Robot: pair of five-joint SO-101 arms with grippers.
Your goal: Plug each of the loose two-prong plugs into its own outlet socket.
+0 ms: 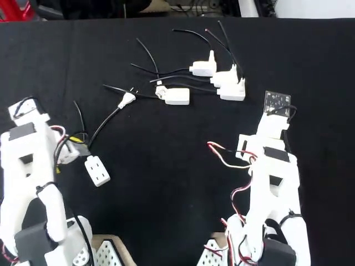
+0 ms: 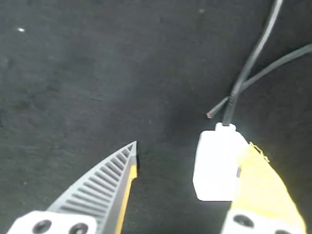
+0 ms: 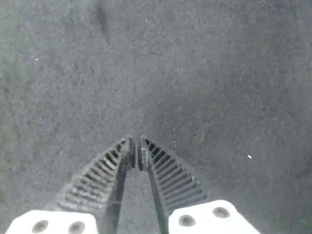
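Observation:
A white outlet socket point(image 1: 98, 170) lies at the near left, and its black cable runs up to a bare end; a loose two-prong plug point(image 1: 127, 100) is on a separate cable. My left gripper point(image 2: 192, 146) is open around this socket point(image 2: 217, 165), which rests against the yellow-taped finger point(image 2: 258, 187); the other finger stands well apart. The left arm point(image 1: 28, 160) is beside the socket. Further back lie more white sockets: one point(image 1: 176, 96) with a plug at its end, one point(image 1: 202, 67) and a pair point(image 1: 232, 86). My right gripper point(image 3: 136, 146) is shut on nothing, low over bare black cloth. The right arm point(image 1: 272, 166) is at the near right.
Thin black cables point(image 1: 147, 52) fan out from the sockets at the back of the black cloth. Red and white wires point(image 1: 224, 155) hang off the right arm. The cloth's far edge point(image 1: 177, 18) meets clutter behind the table.

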